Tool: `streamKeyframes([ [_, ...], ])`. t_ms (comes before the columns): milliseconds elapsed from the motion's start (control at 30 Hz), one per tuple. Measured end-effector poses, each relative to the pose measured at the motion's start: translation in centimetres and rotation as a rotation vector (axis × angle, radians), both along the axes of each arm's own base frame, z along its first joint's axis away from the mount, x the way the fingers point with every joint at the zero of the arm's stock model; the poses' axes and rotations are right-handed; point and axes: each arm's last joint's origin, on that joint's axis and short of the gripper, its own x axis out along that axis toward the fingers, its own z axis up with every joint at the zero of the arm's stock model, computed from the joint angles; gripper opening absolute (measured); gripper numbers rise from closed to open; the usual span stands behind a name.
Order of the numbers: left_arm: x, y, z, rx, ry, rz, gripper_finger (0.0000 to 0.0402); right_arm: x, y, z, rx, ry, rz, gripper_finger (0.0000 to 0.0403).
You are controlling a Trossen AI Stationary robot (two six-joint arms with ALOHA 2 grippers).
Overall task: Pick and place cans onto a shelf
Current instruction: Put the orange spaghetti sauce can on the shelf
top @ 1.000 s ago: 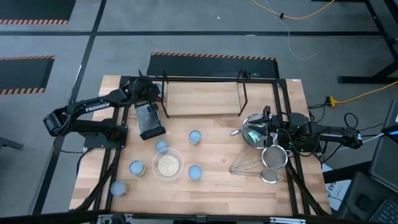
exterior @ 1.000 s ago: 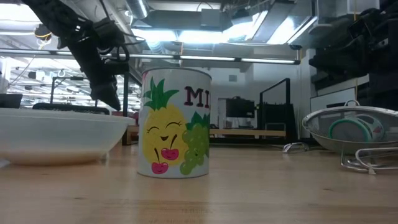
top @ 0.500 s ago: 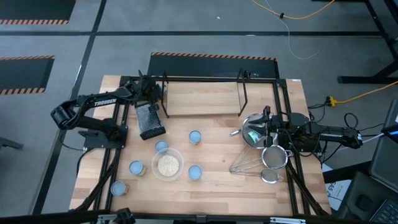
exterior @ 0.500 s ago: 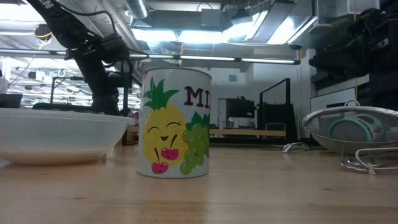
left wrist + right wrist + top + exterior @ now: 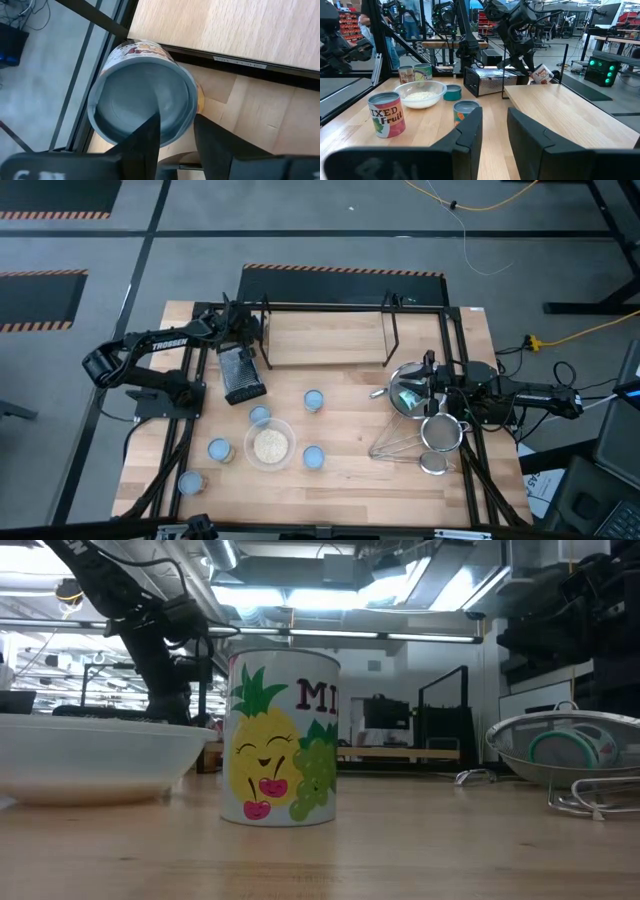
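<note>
Low view — a can (image 5: 285, 737) reads "MI" — pineapple face.

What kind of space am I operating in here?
Probably a robotics lab or workshop: a wooden bench on a grey floor with hazard-striped tape, a loose yellow cable, and more metal-framed workstations behind.
</note>
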Motion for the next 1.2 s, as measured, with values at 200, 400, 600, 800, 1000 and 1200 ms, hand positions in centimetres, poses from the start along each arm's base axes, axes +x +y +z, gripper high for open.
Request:
streamKeyframes([
  [200,0.04,0.18,0.15,0.034,0.001,0.024,0.0096,0.0,0.0,-0.01,0.0,0.001,0.0,0.0095],
  [400,0.17,0.29,0.29,0.042,-0.031,0.043,0.0088,0.0,0.0,0.0,0.0,0.0,0.0,0.0095],
  [600,0.16,0.28,0.29,0.042,-0.03,0.042,0.0069,0.0,0.0,0.0,0.0,0.0,0.0,0.0095],
  [800,0.15,0.28,0.29,0.041,-0.029,0.043,0.003,0.0,0.0,0.0,0.0,0.0,0.0,0.0095],
  [1000,0.14,0.27,0.26,0.039,-0.027,0.042,0.0007,0.0,0.0,0.0,0.0,0.0,0.0,0.0095],
  [1200,0.15,0.24,0.28,0.039,-0.028,0.041,0.0008,0.0,0.0,0.0,0.0,0.0,0.0,0.0095],
])
